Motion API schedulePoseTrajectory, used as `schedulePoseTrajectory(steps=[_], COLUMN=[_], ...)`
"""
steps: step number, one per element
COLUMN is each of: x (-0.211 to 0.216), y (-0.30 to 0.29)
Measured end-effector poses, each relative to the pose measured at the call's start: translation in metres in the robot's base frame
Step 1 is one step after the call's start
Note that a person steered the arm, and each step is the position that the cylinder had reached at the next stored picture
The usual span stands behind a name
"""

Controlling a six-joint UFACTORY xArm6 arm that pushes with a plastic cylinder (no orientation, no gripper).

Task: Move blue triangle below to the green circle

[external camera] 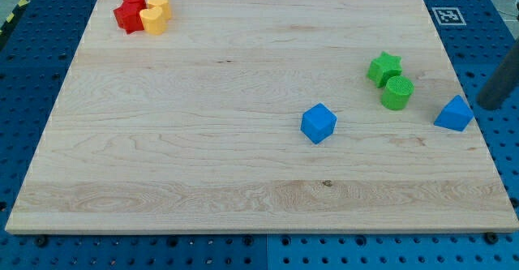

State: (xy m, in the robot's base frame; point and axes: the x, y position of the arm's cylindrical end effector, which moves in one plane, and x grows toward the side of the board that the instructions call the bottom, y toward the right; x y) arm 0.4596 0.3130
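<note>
The blue triangle (pixel 454 113) lies near the board's right edge. The green circle (pixel 397 92) sits to its left and slightly higher, touching the green star (pixel 383 67) above it. My tip (pixel 489 105) is the lower end of the dark rod at the view's right edge, just right of the blue triangle and close to it; I cannot tell if it touches.
A blue cube (pixel 319 123) lies near the board's middle, left of the green circle. Red blocks (pixel 130 10) and yellow blocks (pixel 155 14) cluster at the top left corner. The wooden board (pixel 203 165) rests on a blue pegboard table.
</note>
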Motion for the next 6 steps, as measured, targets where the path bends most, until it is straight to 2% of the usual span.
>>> schedulePoseTrajectory(steps=[2,4,5,6], x=[0.016,0.046,0.048,0.030], y=[-0.063,-0.080,-0.081,-0.105])
